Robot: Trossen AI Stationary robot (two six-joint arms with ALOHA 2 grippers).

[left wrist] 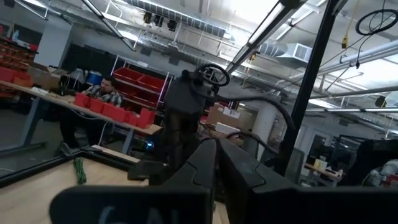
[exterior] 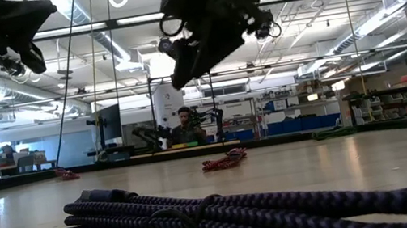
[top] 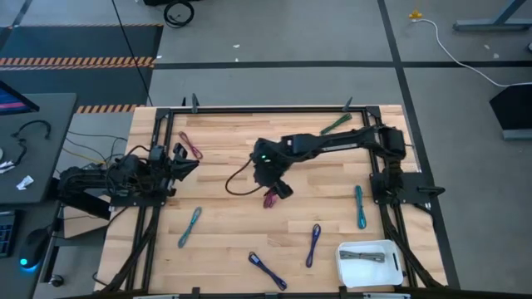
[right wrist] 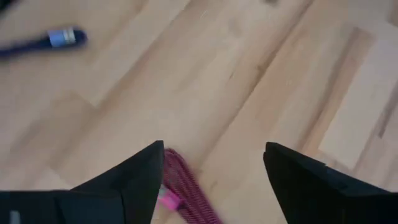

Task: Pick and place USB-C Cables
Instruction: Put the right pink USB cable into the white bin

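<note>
My right gripper [top: 278, 189] is open and reaches in from the table's right side to its middle. It hovers above a magenta cable bundle [top: 270, 199] lying flat on the wood. In the right wrist view that magenta bundle [right wrist: 183, 186] shows beside one finger of the right gripper [right wrist: 214, 146], partly behind it. The low view shows the right gripper [exterior: 195, 58] well above the bundle [exterior: 225, 160]. My left gripper [top: 184, 162] waits shut near the table's left edge, its fingers [left wrist: 216, 162] together.
Other bundles lie scattered on the table: magenta [top: 191, 145], green [top: 337, 124], teal [top: 360, 206], teal [top: 189, 226], purple [top: 313, 243] and blue [top: 266, 270]. A white tray [top: 391, 249] at the near right corner holds a grey bundle [top: 364, 256]. A person sits beyond the far edge [exterior: 183, 125].
</note>
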